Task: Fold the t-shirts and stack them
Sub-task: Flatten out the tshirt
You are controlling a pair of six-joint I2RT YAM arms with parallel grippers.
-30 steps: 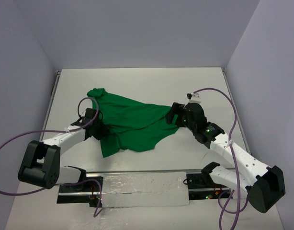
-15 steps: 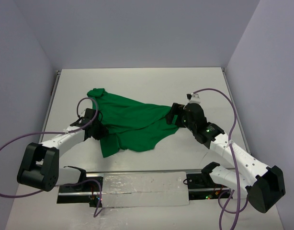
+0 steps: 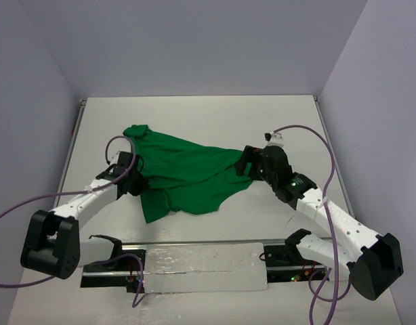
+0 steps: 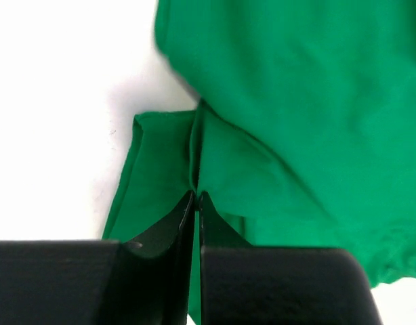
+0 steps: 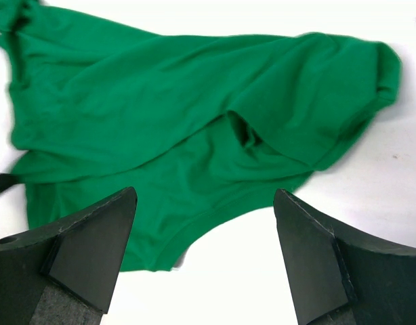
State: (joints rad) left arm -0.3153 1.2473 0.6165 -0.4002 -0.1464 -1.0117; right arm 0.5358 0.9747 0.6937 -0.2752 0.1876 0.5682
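The bright-green t-shirt (image 3: 188, 172) lies crumpled in the middle of the white table, one end bunched at the far left. My left gripper (image 3: 137, 183) sits at the shirt's left edge. In the left wrist view the gripper (image 4: 196, 198) is pinched shut on a raised fold of the shirt (image 4: 296, 81). My right gripper (image 3: 246, 162) is at the shirt's right end. In the right wrist view the gripper (image 5: 204, 196) is wide open and empty, hovering over the shirt's (image 5: 160, 101) near hem. No neck tag shows.
The white table (image 3: 194, 115) is bounded by grey walls on the left, the back and the right. A metal rail (image 3: 201, 261) with the arm bases runs along the near edge. Purple cables (image 3: 309, 132) loop from both arms.
My left arm has swung a little to the left, its gripper now pinched on the cloth. The shirt and my right gripper have barely moved.
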